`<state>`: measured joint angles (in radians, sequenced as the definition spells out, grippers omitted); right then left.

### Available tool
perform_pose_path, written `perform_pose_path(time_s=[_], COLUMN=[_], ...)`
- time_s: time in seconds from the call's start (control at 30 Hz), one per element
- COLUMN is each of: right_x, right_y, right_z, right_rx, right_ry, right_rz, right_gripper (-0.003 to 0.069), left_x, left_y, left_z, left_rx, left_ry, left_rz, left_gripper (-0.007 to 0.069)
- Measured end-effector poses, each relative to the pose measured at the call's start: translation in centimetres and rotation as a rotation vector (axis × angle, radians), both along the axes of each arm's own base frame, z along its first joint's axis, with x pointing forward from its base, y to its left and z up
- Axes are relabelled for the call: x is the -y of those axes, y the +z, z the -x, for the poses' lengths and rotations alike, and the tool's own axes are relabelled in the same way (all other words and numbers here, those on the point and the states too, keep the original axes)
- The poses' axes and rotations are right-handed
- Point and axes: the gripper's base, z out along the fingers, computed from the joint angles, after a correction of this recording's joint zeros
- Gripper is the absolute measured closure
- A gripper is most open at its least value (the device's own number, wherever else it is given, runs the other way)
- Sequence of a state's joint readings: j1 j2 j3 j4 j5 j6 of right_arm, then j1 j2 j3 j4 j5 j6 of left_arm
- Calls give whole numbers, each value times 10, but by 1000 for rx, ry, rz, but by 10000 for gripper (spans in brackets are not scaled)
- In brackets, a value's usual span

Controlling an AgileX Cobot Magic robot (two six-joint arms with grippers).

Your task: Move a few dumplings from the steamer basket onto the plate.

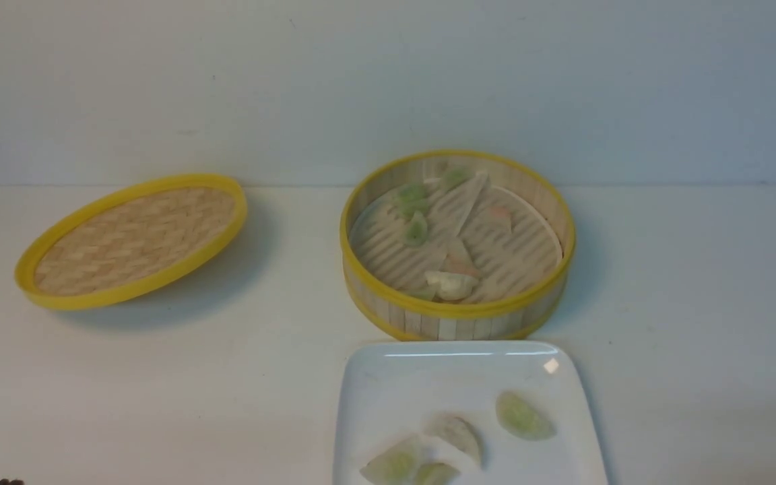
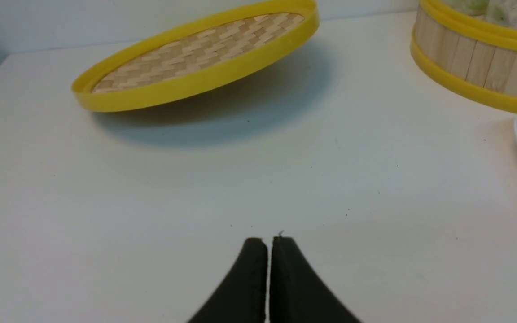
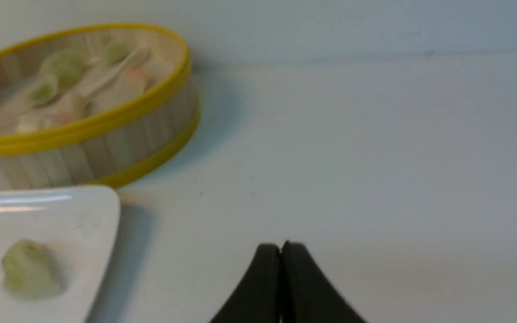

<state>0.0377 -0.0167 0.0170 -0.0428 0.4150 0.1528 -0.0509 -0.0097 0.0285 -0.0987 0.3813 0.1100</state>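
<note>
1. We see four dumplings (image 1: 456,434) on the white square plate (image 1: 388,391) nearest us
2. Behind it, the steamer basket (image 1: 457,316) holds more
3. Left fingers (image 2: 268,251) and right fingers (image 3: 281,255) are clenched, empty, over the counter (image 1: 159,377)
4. Woven lid (image 1: 133,239) lies left

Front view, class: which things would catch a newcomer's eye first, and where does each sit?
The round bamboo steamer basket with yellow rims stands mid-table, pale crescent dumplings inside. The glossy white square plate in front holds four more, and the flat woven yellow-rimmed lid lies tilted to the left.
</note>
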Motion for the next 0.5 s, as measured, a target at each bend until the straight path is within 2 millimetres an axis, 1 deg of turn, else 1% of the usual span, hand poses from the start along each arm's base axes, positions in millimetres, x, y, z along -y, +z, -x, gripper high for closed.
perform_pose_path(time_s=[0.5], right_x=[1], right_y=[1], right_z=[0], right_rx=[18], right_ry=[-10], right_rz=[24], right_gripper=[673], left_x=[0], left_y=[0], left_z=[0], left_rx=[1], left_ry=[0], left_rz=[0], left_gripper=[630])
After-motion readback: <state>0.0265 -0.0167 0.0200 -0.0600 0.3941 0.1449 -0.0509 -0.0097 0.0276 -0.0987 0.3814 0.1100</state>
